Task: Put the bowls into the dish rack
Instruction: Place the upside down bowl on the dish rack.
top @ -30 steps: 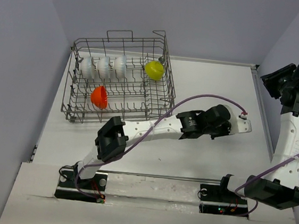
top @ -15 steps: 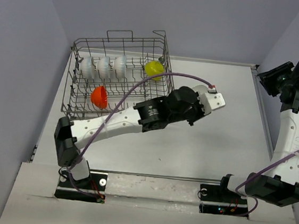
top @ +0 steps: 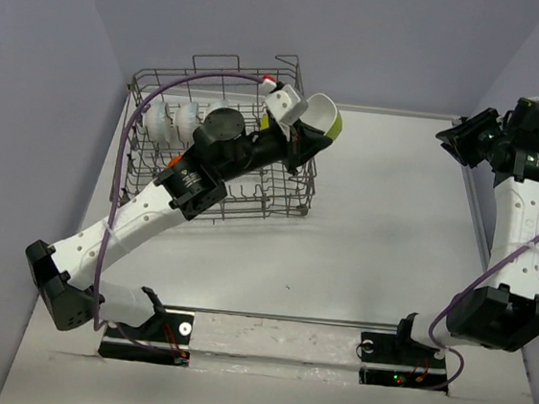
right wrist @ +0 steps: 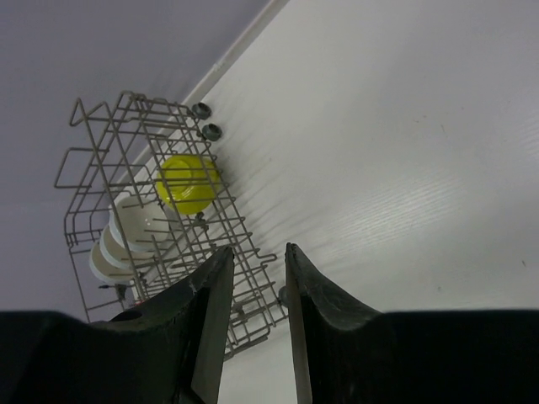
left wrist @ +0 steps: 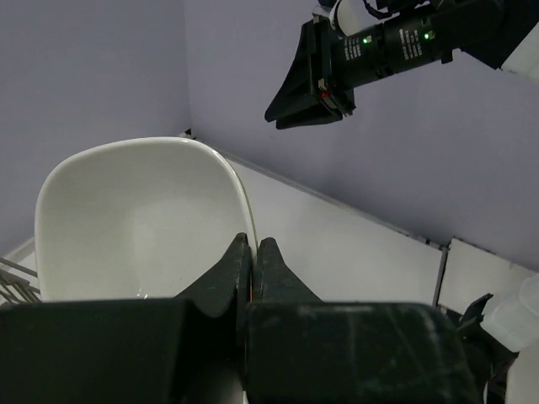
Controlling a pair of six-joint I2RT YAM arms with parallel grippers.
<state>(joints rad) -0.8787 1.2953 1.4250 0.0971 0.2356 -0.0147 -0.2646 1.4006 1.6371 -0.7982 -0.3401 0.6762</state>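
Upper left in top view, dish rack (top: 129,139) holds yellow bowl (right wrist: 187,183) + others; left gripper (left wrist: 253,252) clamped on rim of green bowl (left wrist: 135,219) at rack's right edge (not set yet). Right gripper (right wrist: 257,250) apart, empty. We guess nearly done.

no legible text, no labels, no numbers

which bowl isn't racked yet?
The green bowl pinched by its rim in the left gripper, at the dish rack's right end. The white bowls stand in its back row.
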